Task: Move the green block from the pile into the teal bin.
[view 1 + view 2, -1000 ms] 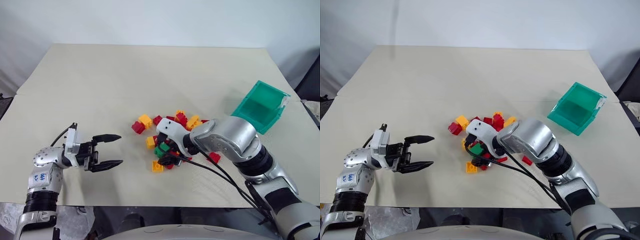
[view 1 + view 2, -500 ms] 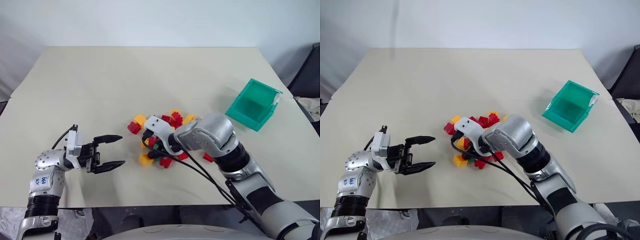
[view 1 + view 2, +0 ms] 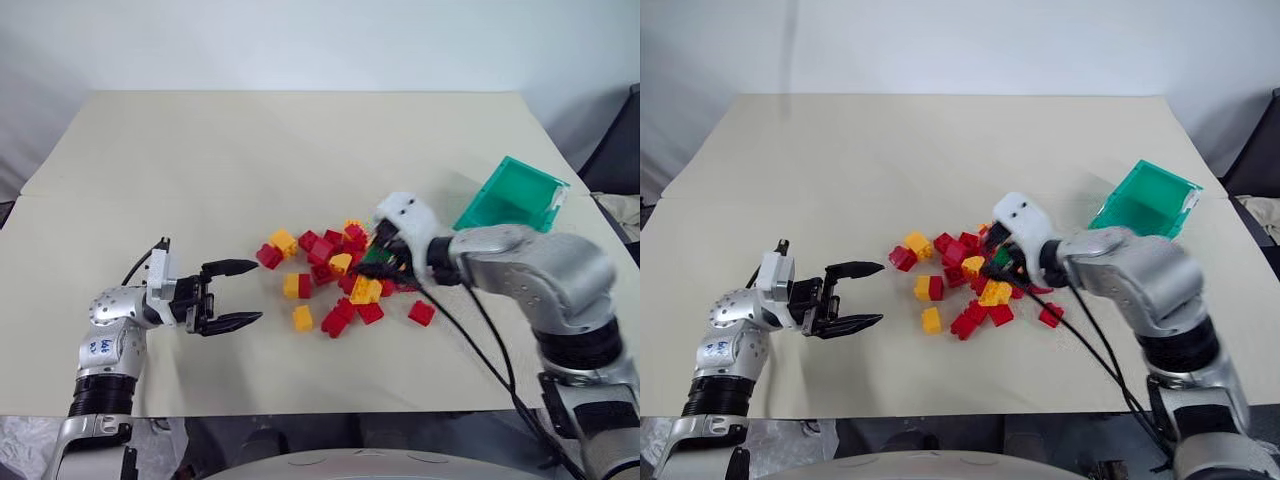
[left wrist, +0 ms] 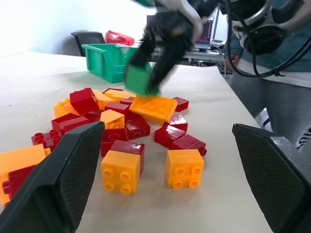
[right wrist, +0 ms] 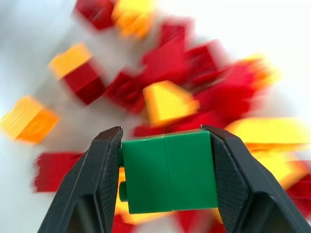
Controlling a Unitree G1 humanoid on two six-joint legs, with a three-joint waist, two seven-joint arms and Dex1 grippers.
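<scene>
Right wrist view: green block [image 5: 167, 172] clamped between the right gripper [image 5: 165, 160] fingers, raised just above the pile [image 3: 335, 280]. Bin [image 3: 512, 195] well beyond the pile's far right side, standing upright. Likely trouble: grip on smooth side faces only, so a quick swing toward the bin might twist the block loose; the bin rim could bounce it out. Left gripper [image 3: 230, 297] wide open, empty, well left of the pile.
</scene>
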